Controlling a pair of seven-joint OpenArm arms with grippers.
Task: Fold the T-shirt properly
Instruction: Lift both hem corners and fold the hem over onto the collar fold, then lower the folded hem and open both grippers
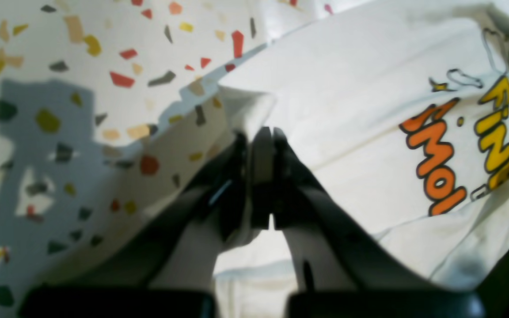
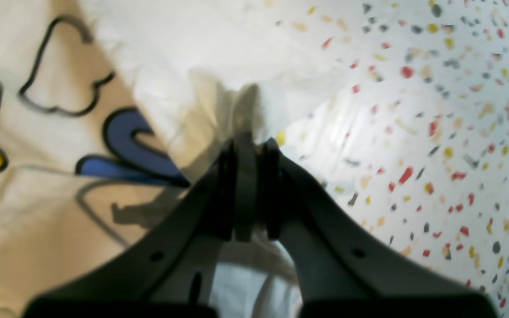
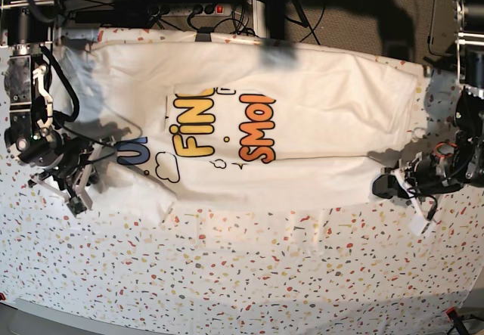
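Observation:
The white T-shirt [image 3: 318,123] lies print side up across the speckled table cover [image 3: 227,274], with "FINE" and "SMOL" showing near its middle. My left gripper [image 3: 386,186] is at the shirt's right end in the base view. In the left wrist view the left gripper [image 1: 261,132] is shut on a raised fold of the T-shirt [image 1: 347,88]. My right gripper [image 3: 104,162] is at the shirt's left end. Its wrist view shows the right gripper [image 2: 248,137] shut on a bunched edge of the T-shirt [image 2: 24,212], beside the blue lettering.
The table cover [image 1: 38,35] [image 2: 435,132] stretches bare toward the near edge in the base view. Cables and a power strip [image 3: 204,6] lie behind the table's far edge. Arm mounts stand at both far corners.

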